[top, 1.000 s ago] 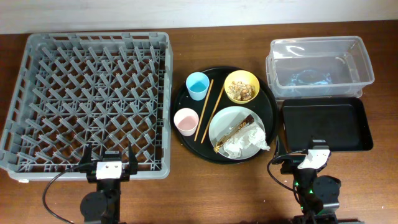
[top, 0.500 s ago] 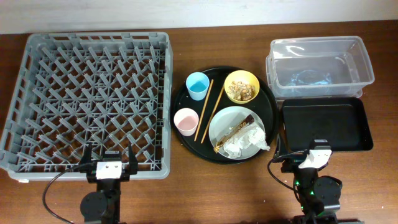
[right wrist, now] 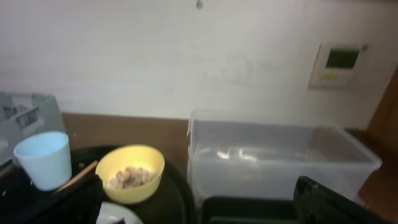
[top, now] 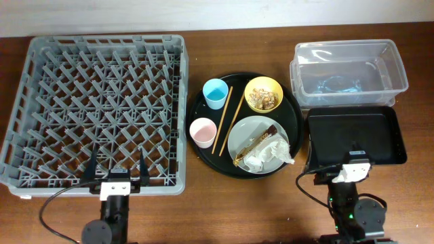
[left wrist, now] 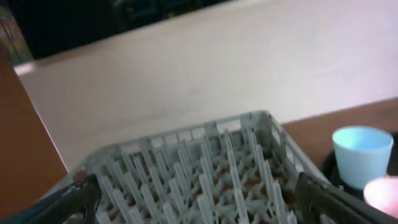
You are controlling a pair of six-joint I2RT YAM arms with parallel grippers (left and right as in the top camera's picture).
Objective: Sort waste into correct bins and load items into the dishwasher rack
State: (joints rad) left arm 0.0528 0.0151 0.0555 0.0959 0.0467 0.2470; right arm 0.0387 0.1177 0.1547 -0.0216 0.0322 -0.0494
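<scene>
Overhead: crumpled white tissue (top: 266, 154) lies on the plate (top: 242, 132), against the wrapper (top: 252, 144). I judge it light, soft and compressible, so I'd pinch a raised fold. Left gripper (top: 116, 161) and right gripper (right wrist: 198, 190) both spread, holding nothing

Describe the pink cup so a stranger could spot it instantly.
Right of the big grey dishwasher rack sits a round black tray. Two cups stand on its left side; the pink cup is the one nearer the robot, unlike the light-blue cup farther back.
</scene>
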